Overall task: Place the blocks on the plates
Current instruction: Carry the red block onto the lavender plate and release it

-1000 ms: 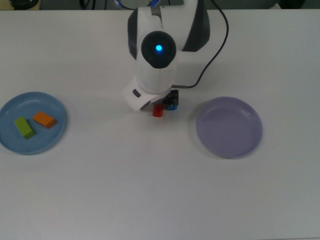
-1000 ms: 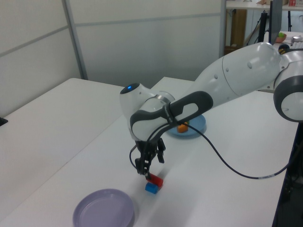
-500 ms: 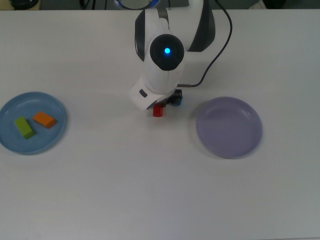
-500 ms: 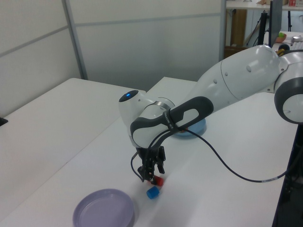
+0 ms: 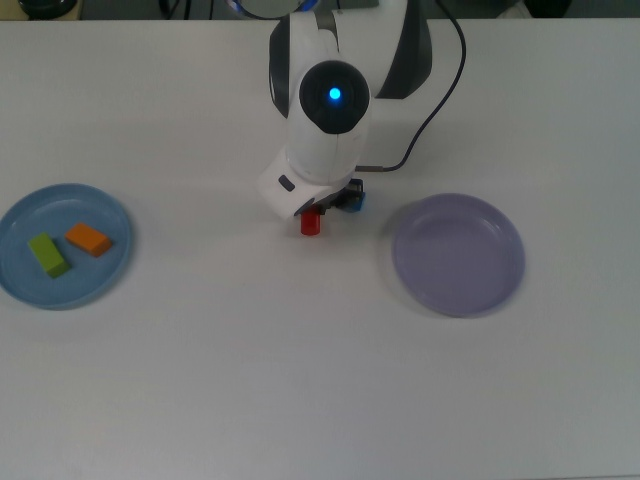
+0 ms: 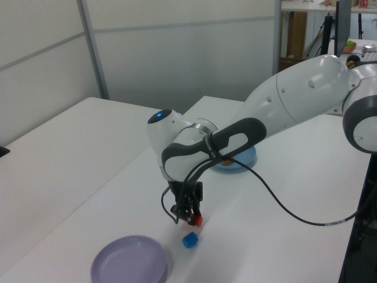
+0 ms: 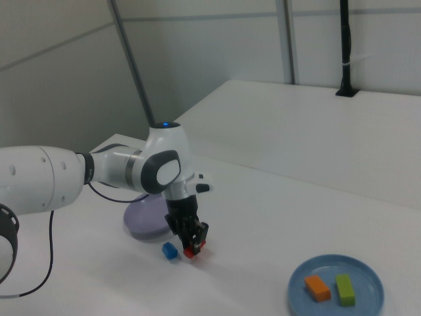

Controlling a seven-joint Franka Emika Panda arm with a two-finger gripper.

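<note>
White surface (image 5: 300, 380) fills the scene, with pale wall panels behind. At its centre the hand (image 6: 189, 217) is closed narrowly on the red block (image 6: 197, 221); the blue block (image 6: 189, 240) lies just beside. In the top view, the lavender plate (image 5: 458, 255) sits at 3 o'clock, and the blue plate (image 5: 20, 280) at 9 o'clock carries the green block (image 5: 48, 254) and the orange block (image 5: 89, 240).

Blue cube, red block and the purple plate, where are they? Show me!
blue cube (image 6: 189, 240): left view, its top face.
red block (image 5: 310, 223): top view, its end that sticks out below the arm.
purple plate (image 5: 458, 254): top view, its bare middle.
</note>
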